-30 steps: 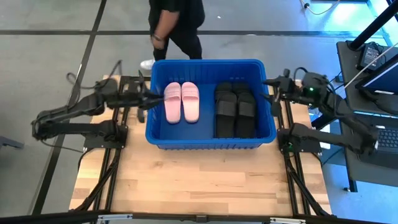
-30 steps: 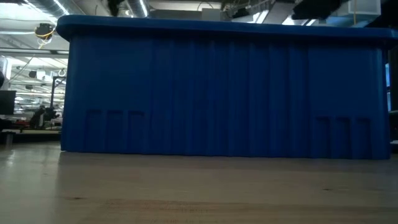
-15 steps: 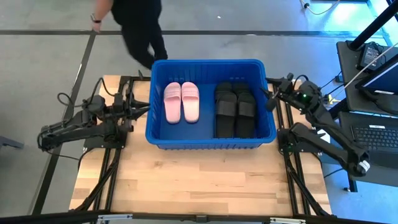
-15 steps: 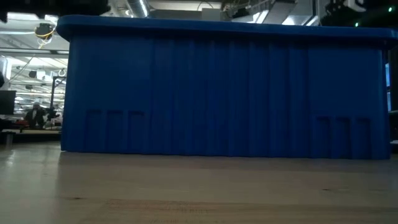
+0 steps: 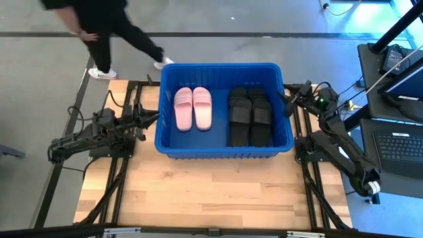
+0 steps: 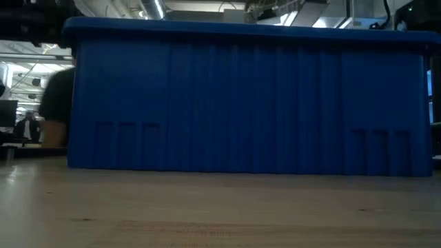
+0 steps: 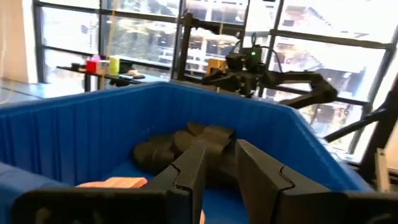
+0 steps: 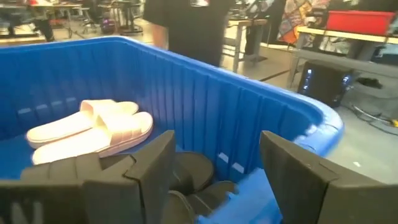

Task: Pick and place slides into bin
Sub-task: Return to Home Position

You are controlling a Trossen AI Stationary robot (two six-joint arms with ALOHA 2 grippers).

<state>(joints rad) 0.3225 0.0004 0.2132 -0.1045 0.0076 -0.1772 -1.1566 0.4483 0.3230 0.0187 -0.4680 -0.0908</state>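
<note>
- The bare wooden table (image 5: 211, 192) is stretching across the front.
- The bin (image 5: 225, 151) is sitting on the table behind that, its ribbed front wall filling the low view.
- Inside the bin, the black slides (image 5: 250, 116) are lying side by side on the right, and the pink pair (image 5: 193, 108) is lying side by side on the left.
- The left gripper (image 5: 147, 119) is hovering just outside the bin's left wall, its fingers (image 7: 193, 165) parted by a narrow gap and gripping nothing.
- The right gripper (image 5: 288, 106) is hovering just outside the right wall, its fingers (image 8: 155, 165) spread wide and holding nothing.
- A person (image 5: 99, 26) in dark clothes is walking beyond the table's far left corner.
</note>
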